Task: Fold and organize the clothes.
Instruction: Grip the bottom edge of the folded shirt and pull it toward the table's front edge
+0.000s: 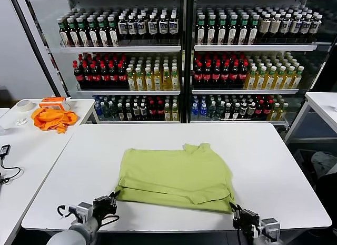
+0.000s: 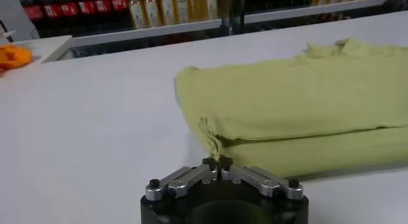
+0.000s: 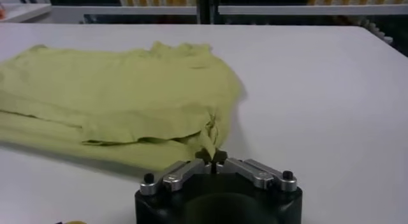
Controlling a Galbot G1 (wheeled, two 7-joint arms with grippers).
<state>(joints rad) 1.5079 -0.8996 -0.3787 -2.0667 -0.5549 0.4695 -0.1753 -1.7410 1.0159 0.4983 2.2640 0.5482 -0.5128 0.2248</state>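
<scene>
The T-shirt (image 1: 174,176) lies partly folded in the middle of the table (image 1: 274,160), its near edge toward the robot. The left gripper (image 1: 112,198) is closed and pinches the near left corner; the right gripper (image 1: 235,209) is closed and pinches the near right corner. Probably they hold both corners to lay the folded part down. Both arms reach low over the near table edge.

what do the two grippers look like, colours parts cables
Left gripper: round black body, two silver-grey metal finger links with black screws, small black tips. Right gripper has the same build. In the head view, black cables loop beside the left wrist, whose arm shell is grey. No markings visible.
</scene>
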